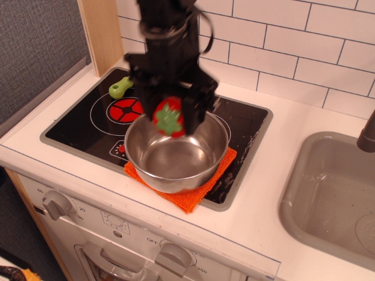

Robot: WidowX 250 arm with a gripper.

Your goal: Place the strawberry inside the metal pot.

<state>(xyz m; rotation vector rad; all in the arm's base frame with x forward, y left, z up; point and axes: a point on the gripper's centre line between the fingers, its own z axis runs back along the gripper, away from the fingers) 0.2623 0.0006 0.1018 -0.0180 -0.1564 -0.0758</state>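
Observation:
My black gripper is shut on the red strawberry with its green leafy cap facing the camera. It holds the strawberry in the air over the back left part of the shiny metal pot. The pot stands on an orange cloth at the front of the black toy stovetop. The inside of the pot holds nothing. The arm hides part of the pot's back rim.
A green-handled spatula lies at the back left of the stovetop, partly hidden by the arm. A grey sink basin is at the right. A white tiled wall stands behind. A wooden panel stands at the back left.

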